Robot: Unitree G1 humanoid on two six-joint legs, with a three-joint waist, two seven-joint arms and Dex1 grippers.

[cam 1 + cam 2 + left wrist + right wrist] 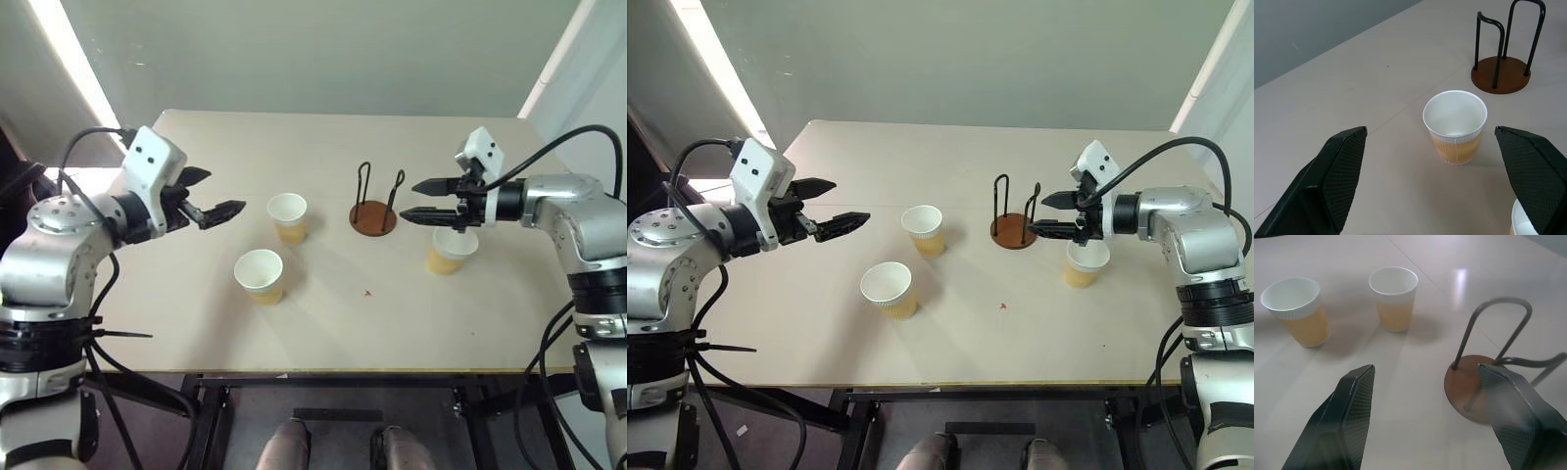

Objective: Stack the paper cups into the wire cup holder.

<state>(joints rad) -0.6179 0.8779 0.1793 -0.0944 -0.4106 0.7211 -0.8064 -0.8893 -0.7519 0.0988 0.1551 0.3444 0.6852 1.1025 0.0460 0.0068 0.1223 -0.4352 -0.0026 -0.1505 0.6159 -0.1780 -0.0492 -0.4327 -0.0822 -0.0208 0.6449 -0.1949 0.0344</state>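
Wire cup holder point(373, 217) upright on the pale surface point(323, 323), reddish-brown disc base flat, two black wire loops rising from it, no cup inside.

Three paper cups, all upright, mouths up, none stacked. Nearest cup to the holder on its left point(287, 216), well apart from the base. Second cup point(260, 275) further left of the holder and closer to the near edge of the surface. Third cup point(451, 250) on the holder's right, close to the base but not touching it.

Left tool point(211, 196) held in the air well left of the holder, fingers spread wide, gripping nothing, pointed toward the holder.

Right tool point(424, 200) just right of the holder, above the third cup, fingers spread, holding nothing; tips close to the wire loops, contact not discernible.
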